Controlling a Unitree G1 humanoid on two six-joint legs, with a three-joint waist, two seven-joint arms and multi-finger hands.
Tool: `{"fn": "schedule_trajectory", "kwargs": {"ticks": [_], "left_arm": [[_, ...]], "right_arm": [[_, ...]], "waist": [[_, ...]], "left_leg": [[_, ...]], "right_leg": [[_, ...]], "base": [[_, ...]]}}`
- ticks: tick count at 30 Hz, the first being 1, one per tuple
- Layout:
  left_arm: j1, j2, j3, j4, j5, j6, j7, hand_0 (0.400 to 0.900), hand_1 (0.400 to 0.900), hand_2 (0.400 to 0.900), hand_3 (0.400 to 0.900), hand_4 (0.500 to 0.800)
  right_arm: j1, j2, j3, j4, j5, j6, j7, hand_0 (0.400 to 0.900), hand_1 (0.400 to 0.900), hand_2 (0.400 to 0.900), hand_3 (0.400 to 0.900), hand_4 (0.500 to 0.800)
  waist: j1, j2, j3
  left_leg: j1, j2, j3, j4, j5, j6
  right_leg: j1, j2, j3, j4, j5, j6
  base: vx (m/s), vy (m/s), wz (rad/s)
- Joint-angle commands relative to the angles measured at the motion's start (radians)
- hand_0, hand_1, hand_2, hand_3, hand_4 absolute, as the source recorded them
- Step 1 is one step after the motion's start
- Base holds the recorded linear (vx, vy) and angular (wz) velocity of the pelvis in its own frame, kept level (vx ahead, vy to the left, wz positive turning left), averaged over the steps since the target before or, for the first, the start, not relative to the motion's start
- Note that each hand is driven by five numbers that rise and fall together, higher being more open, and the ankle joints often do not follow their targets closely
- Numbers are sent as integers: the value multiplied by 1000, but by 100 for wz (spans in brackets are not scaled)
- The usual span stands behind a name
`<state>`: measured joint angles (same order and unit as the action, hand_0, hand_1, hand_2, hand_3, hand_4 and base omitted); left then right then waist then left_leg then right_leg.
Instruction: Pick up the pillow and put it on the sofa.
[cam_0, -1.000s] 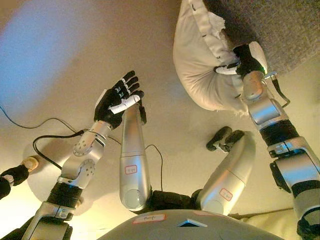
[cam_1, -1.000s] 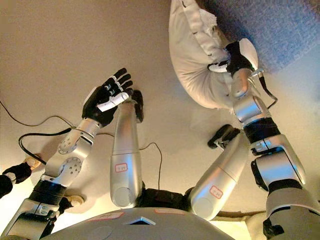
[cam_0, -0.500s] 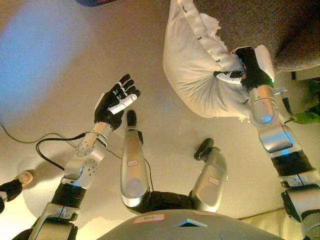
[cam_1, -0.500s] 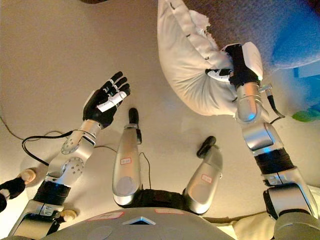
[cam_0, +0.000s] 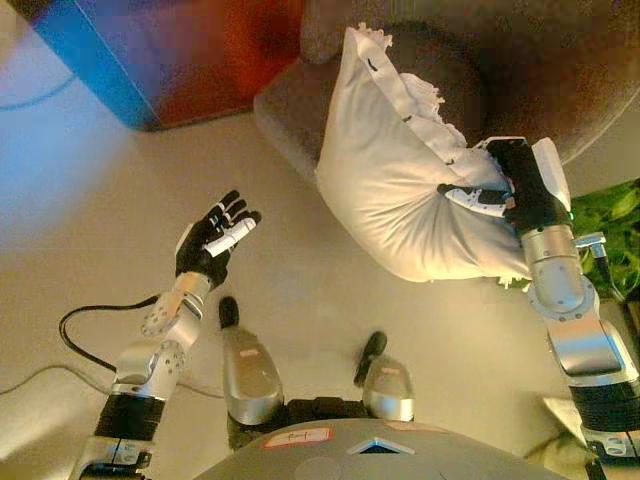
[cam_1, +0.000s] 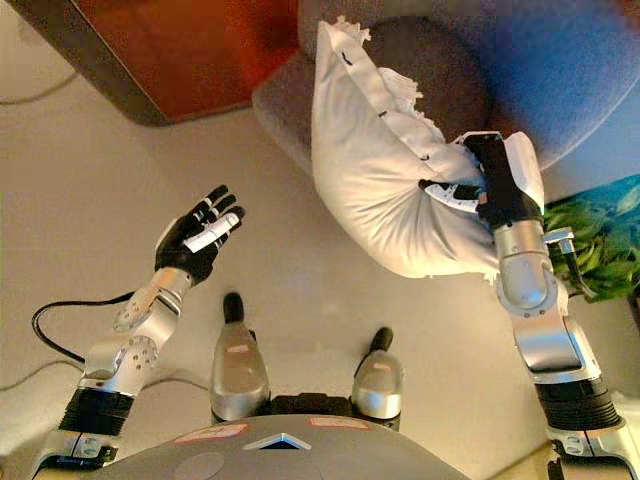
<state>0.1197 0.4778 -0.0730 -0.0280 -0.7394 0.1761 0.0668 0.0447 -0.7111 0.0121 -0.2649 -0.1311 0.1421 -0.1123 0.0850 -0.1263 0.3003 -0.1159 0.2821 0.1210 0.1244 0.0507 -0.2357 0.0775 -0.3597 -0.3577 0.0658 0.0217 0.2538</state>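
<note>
Seen from the left eye view, the right hand (cam_0: 520, 185) has its fingers curled into the bunched cloth of a white pillow (cam_0: 400, 190) and holds it aloft, clear of the floor (cam_0: 300, 290). The pillow hangs just in front of a brown sofa (cam_0: 470, 60), its frilled upper edge overlapping the seat cushion. The left hand (cam_0: 212, 240) is raised over the floor, well apart from the pillow, fingers spread and relaxed, holding nothing. A green plant (cam_0: 615, 225) shows at the right edge, beside the right arm.

From the right eye view, the pillow (cam_1: 385, 180) bulges and folds around the grip of the right hand (cam_1: 500, 190), which suggests a soft, light load that deforms rather than slips. A handful of gathered fabric at one edge looks enough to carry it, though the loose body may swing. The left hand (cam_1: 195, 240) is open and empty. The sofa (cam_1: 440, 70) lies directly behind the pillow.
</note>
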Motion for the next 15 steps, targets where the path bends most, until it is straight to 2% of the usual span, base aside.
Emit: {"fn": "schedule_trajectory", "kwargs": {"ticks": [1,7,10,15], "left_arm": [[8,-4,6,-70,17,-20,-59,900,900,900,900,800],[13,38,21,-80,6,12,-93,900,900,900,900,800],[35,68,34,-104,5,32,-115,900,900,900,900,800],[76,102,58,-119,19,39,-152,900,900,900,900,800]], "right_arm": [[-133,-135,-154,-81,96,-119,-4,400,400,400,400,500],[-293,-223,-71,122,210,-97,116,400,400,400,400,500],[-366,-261,-11,209,228,-97,131,400,400,400,400,500],[-466,-299,53,364,264,-101,126,400,400,400,400,500]], "waist": [[16,24,-167],[59,-5,-189],[92,-27,-194],[136,-49,-195]], "left_leg": [[155,3,63,-163,21,92],[177,1,58,-160,4,91],[180,4,46,-168,5,88],[188,6,29,-184,12,82]], "right_leg": [[-42,-9,-28,-87,177,6],[-21,-16,-64,-91,189,5],[-4,-11,-94,-90,182,3],[23,-9,-136,-97,196,6]], "base": [[52,-3,7],[78,-36,6],[105,-86,17],[128,-88,18]]}}
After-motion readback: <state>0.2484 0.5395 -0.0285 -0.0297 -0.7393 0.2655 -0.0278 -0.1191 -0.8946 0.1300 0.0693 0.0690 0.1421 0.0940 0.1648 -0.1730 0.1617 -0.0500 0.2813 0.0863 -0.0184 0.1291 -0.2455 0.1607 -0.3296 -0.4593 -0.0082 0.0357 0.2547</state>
